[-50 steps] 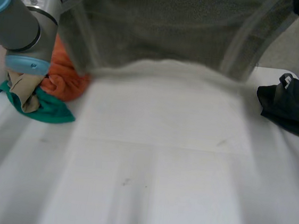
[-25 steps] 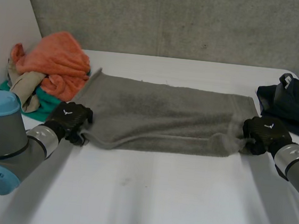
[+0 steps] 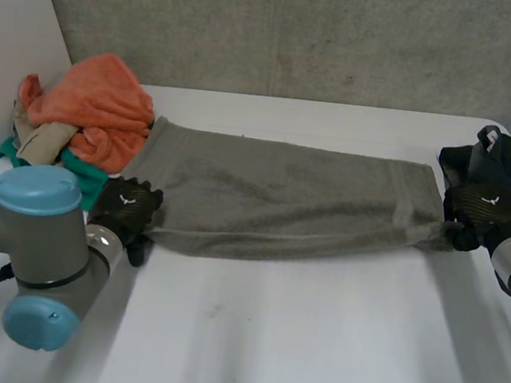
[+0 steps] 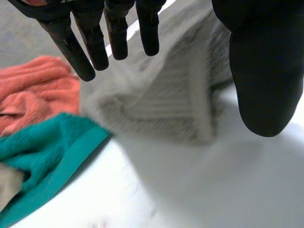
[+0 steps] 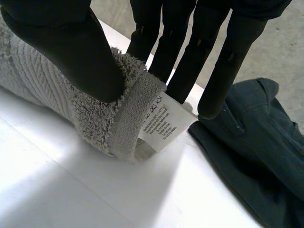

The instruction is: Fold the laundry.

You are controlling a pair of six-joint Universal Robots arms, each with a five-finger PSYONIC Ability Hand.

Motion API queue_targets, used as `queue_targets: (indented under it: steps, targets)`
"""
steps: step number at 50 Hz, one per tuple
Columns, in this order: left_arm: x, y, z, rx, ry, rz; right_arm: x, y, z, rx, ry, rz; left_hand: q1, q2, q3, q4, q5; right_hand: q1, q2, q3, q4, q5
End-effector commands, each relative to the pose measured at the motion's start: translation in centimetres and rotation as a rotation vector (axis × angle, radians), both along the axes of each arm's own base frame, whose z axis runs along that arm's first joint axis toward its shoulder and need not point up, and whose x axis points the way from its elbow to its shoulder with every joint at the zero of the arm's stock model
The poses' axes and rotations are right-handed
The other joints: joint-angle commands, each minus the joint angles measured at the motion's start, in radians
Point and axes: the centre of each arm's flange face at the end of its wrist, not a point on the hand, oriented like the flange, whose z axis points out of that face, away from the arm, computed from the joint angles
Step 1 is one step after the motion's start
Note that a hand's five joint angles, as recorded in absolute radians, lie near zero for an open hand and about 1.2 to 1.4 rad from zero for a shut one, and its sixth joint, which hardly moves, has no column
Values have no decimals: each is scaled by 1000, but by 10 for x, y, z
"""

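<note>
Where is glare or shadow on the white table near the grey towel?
Right wrist view: a bright patch on the white table beside the labelled corner of the grey terry towel. Left wrist view: a soft shadow lies under the towel. Head view: faint pale streaks only.

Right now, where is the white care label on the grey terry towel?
In the right wrist view, the white care label hangs at the corner of the grey terry towel pinched by the right robot hand, beside the dark blue garment.
</note>
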Motion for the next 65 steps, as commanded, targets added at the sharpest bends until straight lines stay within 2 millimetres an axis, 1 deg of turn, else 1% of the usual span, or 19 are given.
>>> queue_targets:
  steps: [1, 3, 7, 13, 18, 24, 27, 31, 35, 41, 46, 50, 52, 55, 58, 61, 62, 63, 65]
  targets:
    - [18, -29, 6, -82, -4, 153, -6, -6, 0, -7, 16, -49, 110, 122, 117, 121, 128, 275, 229, 206, 198, 241]
    - [26, -37, 9, -103, 3, 194, -7, -6, 0, -4, 16, -55, 130, 142, 138, 141, 149, 275, 229, 206, 198, 241]
    - [35, -45, 10, -103, 27, 211, -7, -5, 1, -6, 13, -55, 212, 224, 220, 223, 231, 275, 229, 206, 198, 241]
    - [34, -47, 9, -68, 98, 159, -5, -4, 1, -1, 15, -46, 289, 301, 297, 300, 307, 275, 229, 206, 198, 241]
    - [32, -31, 16, 25, 138, 138, -4, -3, 0, 6, 15, -43, 268, 281, 276, 279, 287, 275, 229, 206, 198, 241]
    - [36, -19, 23, 89, 201, 170, -4, -4, 0, 3, 15, -42, 233, 245, 241, 244, 252, 275, 229, 206, 198, 241]
    - [34, -13, 22, 121, 225, 173, -4, -4, 0, 4, 15, -42, 233, 245, 241, 244, 252, 275, 229, 206, 198, 241]
    - [25, -8, 17, 146, 235, 155, -3, -3, -1, 8, 16, -38, 233, 245, 241, 244, 252, 275, 229, 206, 198, 241]
    - [17, -11, 10, 152, 229, 144, -3, -2, -2, 10, 16, -38, 227, 239, 235, 238, 246, 275, 229, 206, 198, 241]
    - [9, -24, 1, 142, 220, 161, -5, -3, -2, 9, 19, -44, 218, 230, 226, 229, 237, 275, 229, 206, 198, 241]
    - [5, -31, 2, 112, 212, 183, -6, -3, -2, 11, 23, -44, 215, 227, 223, 226, 234, 275, 229, 206, 198, 241]
    - [12, -38, 5, 63, 202, 253, -6, -3, -3, 12, 23, -44, 221, 233, 229, 232, 240, 275, 229, 206, 198, 241]
    - [19, -42, 7, 28, 188, 305, -6, -3, -2, 10, 25, -43, 221, 233, 229, 232, 240, 275, 229, 206, 198, 241]
    - [26, -46, 9, -9, 149, 342, -5, -3, -2, 8, 29, -41, 262, 274, 270, 273, 281, 275, 229, 206, 198, 241]
    - [30, -46, 7, -15, 113, 339, -4, -3, -1, 6, 30, -37, 289, 301, 297, 300, 307, 275, 229, 206, 198, 241]
    - [33, -46, 8, -18, 73, 312, -4, -3, 0, 3, 34, -36, 602, 614, 610, 613, 620, 275, 229, 206, 198, 241]
    - [35, -46, 9, -17, 63, 292, -4, -2, 0, 5, 37, -35, 992, 1004, 1000, 1003, 1011, 275, 229, 206, 198, 241]
    - [35, -45, 11, -17, 64, 281, -4, -2, 1, 7, 40, -33, 1083, 1095, 1091, 1094, 1102, 275, 229, 206, 198, 241]
    - [37, -43, 18, -22, 65, 244, -4, 0, 4, 11, 46, -28, 1084, 1096, 1092, 1095, 1103, 275, 229, 206, 198, 241]
